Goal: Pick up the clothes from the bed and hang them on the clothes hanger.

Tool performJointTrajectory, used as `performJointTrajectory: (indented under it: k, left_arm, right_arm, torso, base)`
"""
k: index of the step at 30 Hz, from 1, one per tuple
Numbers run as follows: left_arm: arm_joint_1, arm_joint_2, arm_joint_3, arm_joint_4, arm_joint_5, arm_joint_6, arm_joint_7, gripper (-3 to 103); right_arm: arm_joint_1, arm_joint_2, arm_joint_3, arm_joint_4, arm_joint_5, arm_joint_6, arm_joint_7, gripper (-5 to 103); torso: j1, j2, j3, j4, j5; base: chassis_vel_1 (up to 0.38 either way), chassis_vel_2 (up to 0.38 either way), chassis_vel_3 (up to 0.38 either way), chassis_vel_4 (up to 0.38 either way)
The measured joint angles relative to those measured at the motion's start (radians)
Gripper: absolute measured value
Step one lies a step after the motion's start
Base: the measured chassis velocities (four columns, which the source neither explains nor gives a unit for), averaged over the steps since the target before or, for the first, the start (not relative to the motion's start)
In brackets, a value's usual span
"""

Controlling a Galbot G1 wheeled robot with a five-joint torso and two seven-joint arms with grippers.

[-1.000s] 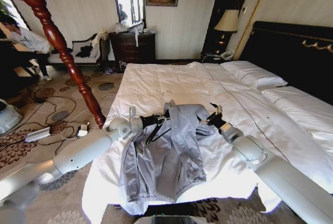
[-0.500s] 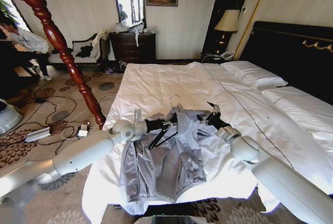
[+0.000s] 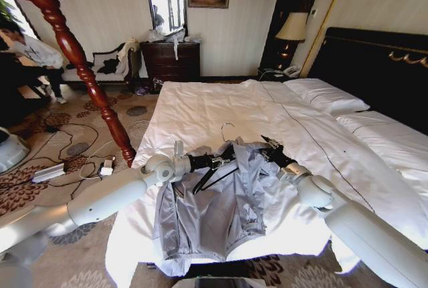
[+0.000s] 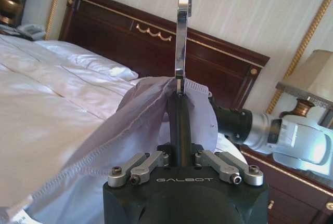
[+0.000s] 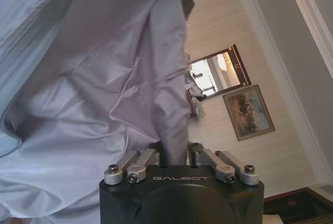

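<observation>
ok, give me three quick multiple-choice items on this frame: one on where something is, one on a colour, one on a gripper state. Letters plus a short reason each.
1. Where does the light grey thin zip-front jacket lie?
A. on the foot end of the white-duvet bed
B. on the far sofa
C. on the carpet

2. What colour is the slim triangular hanger below its silver wire hook?
A. red-brown
B. black
C. white

3. What is the left gripper doing?
A. open above the pillows
B. shut on the jacket's hem
C. shut on the hanger's neck

Answers:
1 A: the head view shows the jacket spread on the duvet near the bed's near edge.
2 B: the head view shows dark bars under the shiny hook.
3 C: the left wrist view shows its fingers closed around the black stem under the hook, while the right gripper pinches jacket fabric.
</observation>
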Motion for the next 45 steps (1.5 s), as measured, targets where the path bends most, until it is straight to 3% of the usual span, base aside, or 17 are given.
performJointTrajectory:
  k: [4, 11, 17, 20, 21, 23, 26, 28, 31, 33, 35, 37, 40, 42, 44, 45]
  left_arm:
    - [-0.002, -0.005, -0.001, 0.001, 0.006, 0.000, -0.016, 15]
    - [-0.011, -0.016, 0.000, -0.002, 0.009, 0.003, -0.035, 15]
    - [-0.017, -0.011, -0.012, -0.025, 0.005, 0.019, -0.105, 13]
    - [-0.034, 0.005, -0.040, -0.039, 0.001, 0.034, -0.169, 23]
    - [-0.050, 0.015, -0.048, -0.047, -0.006, 0.040, -0.180, 34]
    - [-0.057, 0.020, -0.051, -0.052, -0.009, 0.040, -0.186, 34]
    - [-0.078, 0.043, -0.086, -0.080, 0.002, 0.048, -0.198, 50]
    - [-0.078, 0.045, -0.095, -0.082, 0.011, 0.050, -0.199, 50]
    - [-0.070, 0.070, -0.138, -0.099, 0.033, 0.053, -0.202, 66]
    - [-0.063, 0.081, -0.152, -0.107, 0.033, 0.053, -0.203, 72]
    - [-0.026, 0.117, -0.208, -0.126, 0.030, 0.054, -0.209, 84]
    - [-0.006, 0.129, -0.234, -0.132, 0.029, 0.053, -0.214, 84]
    - [0.116, 0.177, -0.390, -0.143, 0.010, 0.051, -0.251, 97]
    - [0.142, 0.184, -0.419, -0.143, 0.005, 0.051, -0.259, 99]
    - [0.275, 0.213, -0.542, -0.143, -0.011, 0.055, -0.290, 100]
    - [0.275, 0.213, -0.542, -0.143, -0.011, 0.055, -0.290, 100]
  right_arm:
    - [-0.004, 0.004, 0.002, -0.004, -0.020, 0.009, 0.006, 16]
    - [0.002, 0.017, 0.006, -0.020, -0.023, 0.023, 0.022, 16]
    - [0.004, 0.021, 0.009, -0.024, -0.029, 0.030, 0.035, 16]
    - [-0.006, 0.026, 0.012, -0.026, -0.031, 0.041, 0.044, 16]
    - [-0.008, 0.032, 0.014, -0.028, -0.031, 0.043, 0.050, 16]
    - [-0.009, 0.035, 0.014, -0.029, -0.031, 0.042, 0.052, 15]
    - [-0.009, 0.049, 0.014, -0.033, -0.033, 0.036, 0.078, 15]
    - [-0.008, 0.050, 0.014, -0.033, -0.032, 0.036, 0.081, 15]
    - [-0.009, 0.055, 0.017, -0.039, -0.032, 0.036, 0.100, 15]
    - [-0.010, 0.056, 0.020, -0.041, -0.031, 0.036, 0.105, 15]
    - [-0.016, 0.061, 0.027, -0.044, -0.029, 0.036, 0.117, 15]
    - [-0.018, 0.063, 0.028, -0.045, -0.027, 0.036, 0.121, 15]
    - [-0.023, 0.073, 0.030, -0.049, -0.021, 0.036, 0.139, 15]
    - [-0.023, 0.074, 0.030, -0.050, -0.018, 0.036, 0.141, 15]
    - [-0.021, 0.076, 0.030, -0.055, -0.010, 0.036, 0.151, 15]
    - [-0.021, 0.076, 0.030, -0.055, -0.010, 0.036, 0.151, 15]
  torso:
    - [0.000, 0.000, 0.000, 0.0001, -0.0001]
    - [0.000, 0.000, 0.000, 0.0001, 0.0000]
    - [0.000, 0.000, 0.000, 0.0000, 0.0000]
    - [0.000, 0.000, 0.000, 0.0001, -0.0001]
    - [0.000, 0.000, 0.000, 0.0001, -0.0002]
    - [0.000, 0.000, 0.000, 0.0001, -0.0002]
    - [0.000, 0.000, 0.000, 0.0001, 0.0000]
    - [0.000, 0.000, 0.000, 0.0001, 0.0000]
    - [0.000, 0.000, 0.000, 0.0000, -0.0001]
    - [0.000, 0.000, 0.000, 0.0000, -0.0001]
    - [0.000, 0.000, 0.000, -0.0001, -0.0001]
    - [0.000, 0.000, 0.000, 0.0000, -0.0002]
    - [0.000, 0.000, 0.000, 0.0001, -0.0001]
    - [0.000, 0.000, 0.000, 0.0002, -0.0001]
    - [0.000, 0.000, 0.000, 0.0003, -0.0003]
    - [0.000, 0.000, 0.000, 0.0003, -0.0003]
  base:
    - [0.000, 0.000, 0.000, 0.000]
    - [0.000, 0.000, 0.000, 0.000]
    - [0.000, 0.000, 0.000, 0.000]
    - [0.000, 0.000, 0.000, 0.000]
    - [0.000, 0.000, 0.000, 0.000]
    - [0.000, 0.000, 0.000, 0.000]
    - [0.000, 0.000, 0.000, 0.000]
    - [0.000, 0.000, 0.000, 0.000]
    - [0.000, 0.000, 0.000, 0.000]
    - [0.000, 0.000, 0.000, 0.000]
    - [0.000, 0.000, 0.000, 0.000]
    - [0.000, 0.000, 0.000, 0.000]
    - [0.000, 0.000, 0.000, 0.000]
    - [0.000, 0.000, 0.000, 0.000]
    - [0.000, 0.000, 0.000, 0.000]
    - [0.000, 0.000, 0.000, 0.000]
